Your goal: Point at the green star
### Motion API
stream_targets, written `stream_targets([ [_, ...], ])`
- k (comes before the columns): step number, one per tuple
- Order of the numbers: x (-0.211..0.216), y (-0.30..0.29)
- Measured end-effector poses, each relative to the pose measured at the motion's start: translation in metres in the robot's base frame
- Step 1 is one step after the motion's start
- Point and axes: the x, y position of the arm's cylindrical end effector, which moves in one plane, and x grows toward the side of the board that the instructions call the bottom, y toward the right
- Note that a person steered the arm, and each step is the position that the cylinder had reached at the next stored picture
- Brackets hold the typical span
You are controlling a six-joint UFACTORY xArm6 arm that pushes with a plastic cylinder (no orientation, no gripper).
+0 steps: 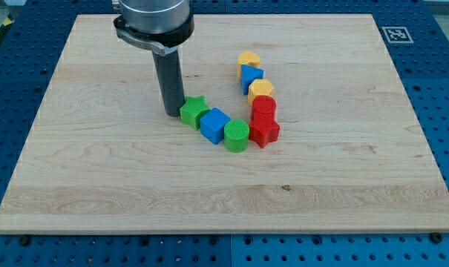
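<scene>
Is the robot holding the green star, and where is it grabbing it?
Nothing is held. The rod has no end effector to grab with; my tip stands on the board right beside the green star, on its left in the view.

Object: green star
Look: small, solid green, star-shaped block
Pose: lying flat
Place: on the tabletop, left end of a curved row of blocks, near the board's middle

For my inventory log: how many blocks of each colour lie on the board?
Green: 2, the green star and the green cylinder.
Blue: 2, and.
Yellow: 2, and.
Red: 2, and.
Total: 8.
</scene>
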Motion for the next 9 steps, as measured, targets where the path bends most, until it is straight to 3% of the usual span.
stream_targets([
  [4, -0.015, -0.045],
  [7, -0.040, -0.045],
  [8, -0.070, -0.037],
  [9, -0.068, 0.005],
])
